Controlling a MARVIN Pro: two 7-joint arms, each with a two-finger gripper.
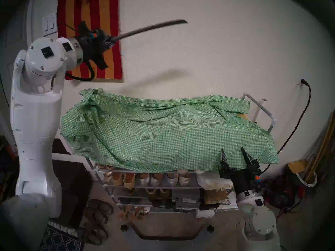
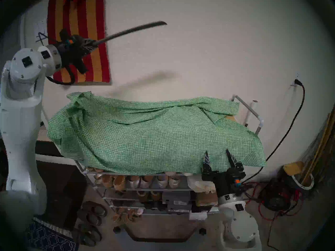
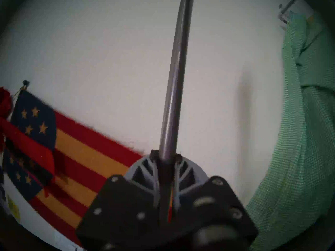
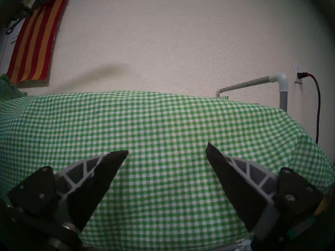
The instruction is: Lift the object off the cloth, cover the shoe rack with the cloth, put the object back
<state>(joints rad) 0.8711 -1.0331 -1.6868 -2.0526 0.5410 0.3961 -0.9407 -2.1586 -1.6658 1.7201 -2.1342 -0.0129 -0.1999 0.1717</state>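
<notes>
No lettering can be read anywhere in these views. A pale box (image 1: 184, 200) on the shoe rack (image 1: 154, 186) perhaps carries a printed label, but it is too blurred to make out.

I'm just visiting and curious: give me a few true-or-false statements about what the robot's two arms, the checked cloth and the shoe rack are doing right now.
1. The left gripper holds the long grey shoehorn up in the air. True.
2. The right gripper is clamped on the cloth. False: its jaws are open and hold nothing.
3. The cloth lies over the top of the shoe rack. True.
4. The cloth hides every shelf. False: lower shelves with shoes show below it.
5. The shoehorn rests on the cloth. False: it is lifted clear.
</notes>
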